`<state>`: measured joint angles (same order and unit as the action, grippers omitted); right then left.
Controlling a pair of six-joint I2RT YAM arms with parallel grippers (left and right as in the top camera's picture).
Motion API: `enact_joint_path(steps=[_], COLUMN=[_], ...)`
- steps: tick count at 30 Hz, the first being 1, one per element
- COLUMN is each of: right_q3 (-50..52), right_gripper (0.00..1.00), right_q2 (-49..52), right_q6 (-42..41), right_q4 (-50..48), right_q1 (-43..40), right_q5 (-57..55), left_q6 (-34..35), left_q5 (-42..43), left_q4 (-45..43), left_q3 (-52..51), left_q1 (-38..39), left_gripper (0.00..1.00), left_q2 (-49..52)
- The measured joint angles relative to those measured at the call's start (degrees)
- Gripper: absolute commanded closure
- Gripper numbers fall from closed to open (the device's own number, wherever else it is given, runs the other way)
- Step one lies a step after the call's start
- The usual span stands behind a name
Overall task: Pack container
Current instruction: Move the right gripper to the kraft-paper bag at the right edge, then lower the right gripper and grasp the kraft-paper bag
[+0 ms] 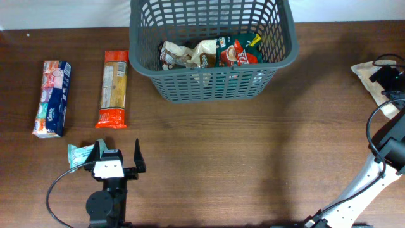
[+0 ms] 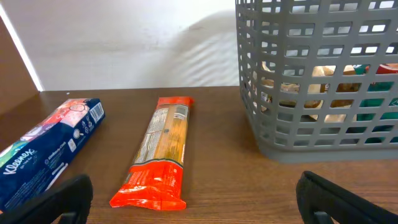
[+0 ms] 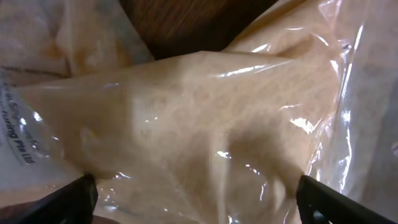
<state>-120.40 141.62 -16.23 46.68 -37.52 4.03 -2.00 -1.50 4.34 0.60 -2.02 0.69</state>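
Container (image 1: 212, 85): top centre, packets (image 1: 202, 54) inside.
Left jaws: wide open, lower left, beside teal packet (image 1: 79, 155).
Right jaws: wide open over clear bag (image 3: 205, 124).

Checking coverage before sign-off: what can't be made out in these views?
Overhead: teal packet half hidden under left gripper.
Left wrist: container contents broken up by its lattice.
Right wrist: clear bag overfills frame; label cut by left edge.

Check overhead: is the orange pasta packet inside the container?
No, the orange pasta packet lies flat on the table, left of the container and outside it.
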Motion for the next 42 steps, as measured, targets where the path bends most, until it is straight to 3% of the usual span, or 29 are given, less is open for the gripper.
enact_joint_path(steps=[2, 6, 10, 15, 16, 17, 19, 20, 31, 42], right_q3=[0.00, -0.02, -0.02, -0.09, -0.09, -0.09, -0.09, -0.07, -1.05, -13.88], right_gripper=[0.48, 0.76, 0.96, 0.96, 0.78, 0.41, 0.04, 0.01, 0.01, 0.01], right_q2=[0.13, 0.33, 0.33, 0.33, 0.33, 0.33, 0.46, 0.61, 0.98, 1.60], right_q6=[0.31, 0.85, 1.53, 1.18, 1.20, 1.07, 1.18, 1.31, 13.33, 21.46], right_q4=[-0.02, -0.04, -0.11, 0.07, 0.07, 0.09, 0.42, 0.42, 2.73, 2.36], right_q1=[-0.02, -0.22, -0.22, -0.22, -0.22, -0.22, -0.22, -0.22, 1.44, 3.10], right_q5=[-0.24, 0.07, 0.15, 0.17, 0.17, 0.15, 0.15, 0.24, -3.30, -5.14], left_q6=[0.00, 0.00, 0.00, 0.00, 0.00, 0.00, 0.00, 0.00, 0.00, 0.00], left_q5=[0.00, 0.00, 0.00, 0.00, 0.00, 0.00, 0.00, 0.00, 0.00, 0.00], left_q4=[0.00, 0.00, 0.00, 0.00, 0.00, 0.00, 0.00, 0.00, 0.00, 0.00], left_q3=[0.00, 0.00, 0.00, 0.00, 0.00, 0.00, 0.00, 0.00, 0.00, 0.00], left_q1=[0.00, 0.00, 0.00, 0.00, 0.00, 0.00, 0.00, 0.00, 0.00, 0.00], left_gripper=[0.01, 0.01, 0.01, 0.01, 0.01, 0.01, 0.01, 0.01, 0.01, 0.01], left_q2=[-0.02, -0.02, 0.00, 0.00, -0.02, 0.00, -0.02, -0.02, -0.02, -0.02])
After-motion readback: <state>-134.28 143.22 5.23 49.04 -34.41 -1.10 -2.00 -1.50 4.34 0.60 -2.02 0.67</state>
